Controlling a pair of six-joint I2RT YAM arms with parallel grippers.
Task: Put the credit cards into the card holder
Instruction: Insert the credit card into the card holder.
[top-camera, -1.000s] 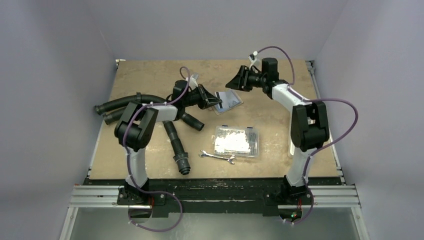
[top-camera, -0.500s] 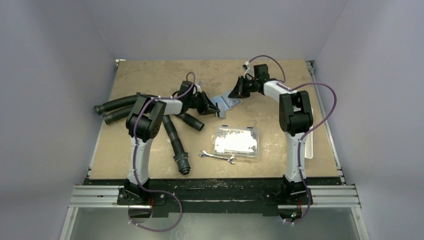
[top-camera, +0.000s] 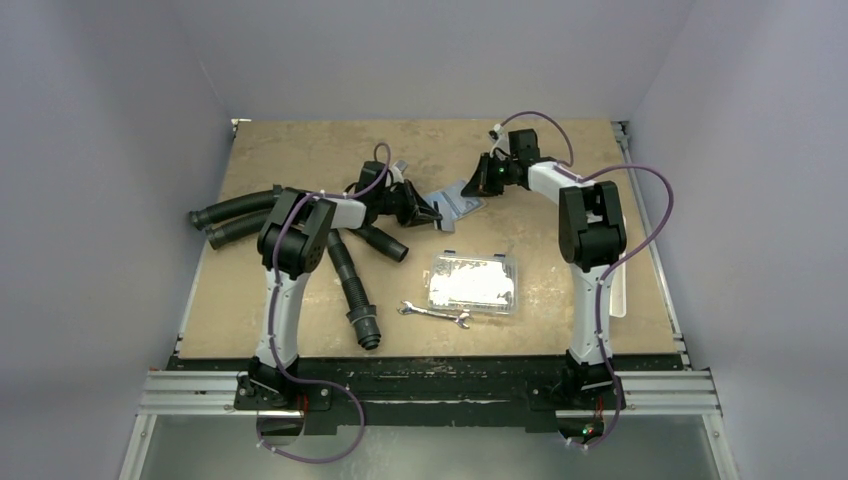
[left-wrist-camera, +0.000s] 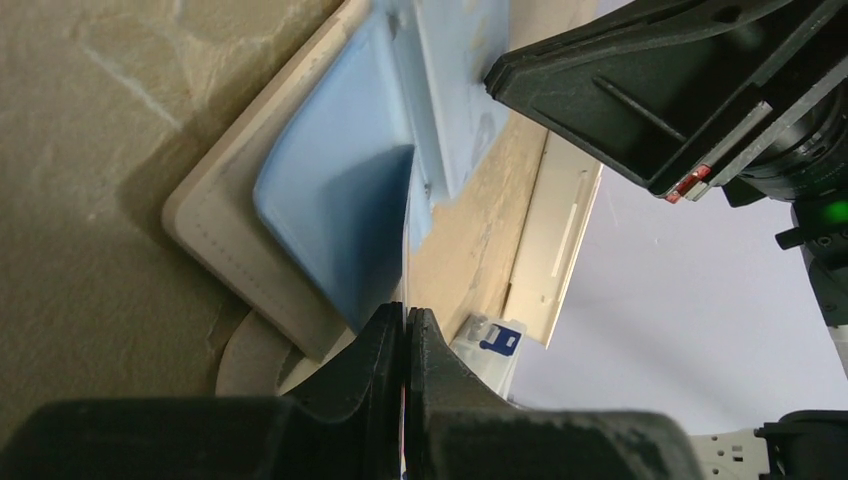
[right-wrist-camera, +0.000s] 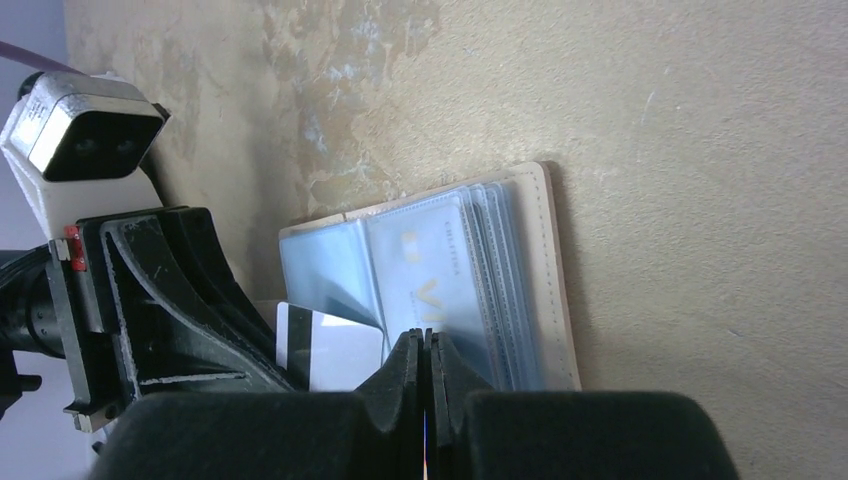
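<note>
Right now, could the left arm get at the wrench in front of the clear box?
Probably not yet. The wrench lies uncovered, but the left hand is shut on a credit card and would have to let go first.

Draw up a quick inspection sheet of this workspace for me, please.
Surface: board, tan, mottled.
Job's things: card holder lies open; credit card in a clear sleeve; second card held at its edge.
Clutter: hoses, clear box, wrench, white tray.
Grippers: left gripper shut on a credit card; right gripper shut at the holder's edge.
Cables: cables, purple, looping along both arms.
Surroundings: walls, pale; nothing else seen.
</note>
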